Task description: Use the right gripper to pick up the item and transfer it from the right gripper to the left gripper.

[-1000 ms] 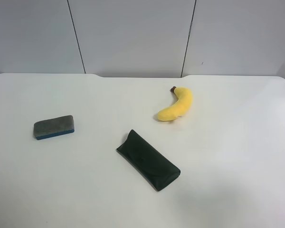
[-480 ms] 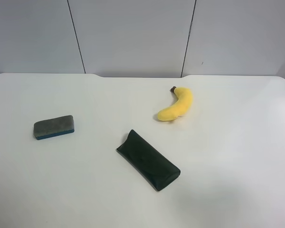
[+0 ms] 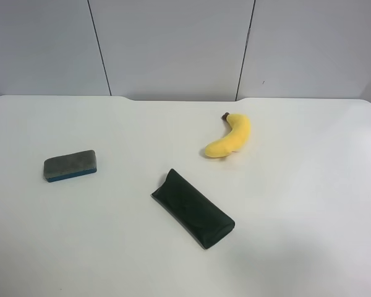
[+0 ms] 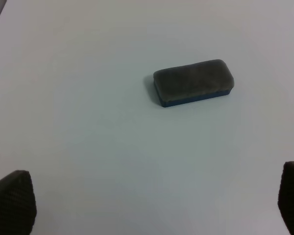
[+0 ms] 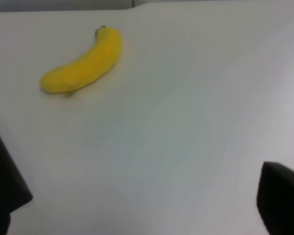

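The board eraser (image 3: 70,166), grey felt on a thin blue base, lies flat on the white table at the exterior high view's left. It also shows in the left wrist view (image 4: 194,83), ahead of my left gripper (image 4: 152,205), whose two fingertips (image 4: 12,203) stand wide apart with nothing between them. My right gripper (image 5: 142,196) is open and empty over bare table; its fingertips (image 5: 281,198) show at the frame's edges. The eraser is out of the right wrist view. Neither arm shows in the exterior high view.
A yellow plush banana (image 3: 230,137) lies at the back right of centre and shows in the right wrist view (image 5: 83,62). A long dark-green pouch (image 3: 193,208) lies diagonally near the table's middle. The table's far edge (image 3: 185,99) meets a grey panelled wall.
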Robot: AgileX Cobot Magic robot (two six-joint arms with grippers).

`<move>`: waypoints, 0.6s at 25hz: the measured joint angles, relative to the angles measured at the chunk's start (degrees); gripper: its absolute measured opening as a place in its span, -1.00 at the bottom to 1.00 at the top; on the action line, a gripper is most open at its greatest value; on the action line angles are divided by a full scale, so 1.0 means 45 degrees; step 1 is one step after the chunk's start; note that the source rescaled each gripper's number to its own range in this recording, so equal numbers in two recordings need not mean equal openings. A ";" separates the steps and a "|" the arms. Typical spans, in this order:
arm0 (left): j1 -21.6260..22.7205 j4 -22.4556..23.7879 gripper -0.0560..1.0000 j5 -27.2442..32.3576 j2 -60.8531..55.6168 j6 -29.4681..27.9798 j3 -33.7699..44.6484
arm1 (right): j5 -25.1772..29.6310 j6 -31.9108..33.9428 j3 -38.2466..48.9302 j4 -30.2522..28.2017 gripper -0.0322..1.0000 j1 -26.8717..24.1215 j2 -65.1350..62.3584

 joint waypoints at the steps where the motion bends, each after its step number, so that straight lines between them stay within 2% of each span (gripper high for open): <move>1: 0.0000 0.0000 1.00 0.0000 0.0000 0.0000 0.0000 | 0.0000 0.0000 0.0000 0.0000 1.00 -0.0370 0.0000; 6: 0.0000 0.0000 1.00 0.0000 0.0000 0.0000 0.0000 | 0.0000 0.0000 0.0000 0.0000 1.00 -0.1856 0.0000; 15: 0.0000 0.0000 1.00 -0.0009 0.0000 0.0014 0.0000 | 0.0000 0.0000 0.0000 0.0000 1.00 -0.2089 0.0000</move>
